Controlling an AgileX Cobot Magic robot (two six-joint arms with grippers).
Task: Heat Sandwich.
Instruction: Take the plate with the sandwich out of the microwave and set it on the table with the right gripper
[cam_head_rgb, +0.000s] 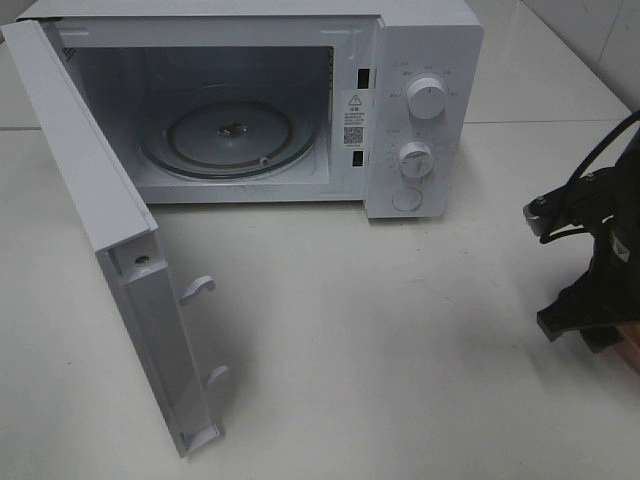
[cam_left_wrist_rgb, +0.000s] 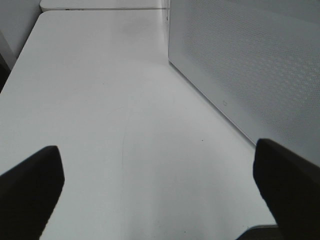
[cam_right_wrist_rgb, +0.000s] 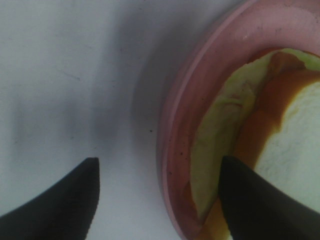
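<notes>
Sandwich (cam_right_wrist_rgb: 235, 130) lay on the pink plate (cam_right_wrist_rgb: 200, 75), which the right claw (cam_right_wrist_rgb: 160, 200) straddled with jaws spread. Left claw (cam_left_wrist_rgb: 160, 190) hung wide open over the counter (cam_left_wrist_rgb: 100, 100), beside the microwave (cam_left_wrist_rgb: 250, 60).

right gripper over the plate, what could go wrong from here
The right gripper stands open astride the plate rim, one finger over the sandwich. Closing here might squash the bread or tilt the plate. The plate sits at the far right table edge, so a nudge might push it off. The open microwave door juts into the carry path and might get clipped.
</notes>
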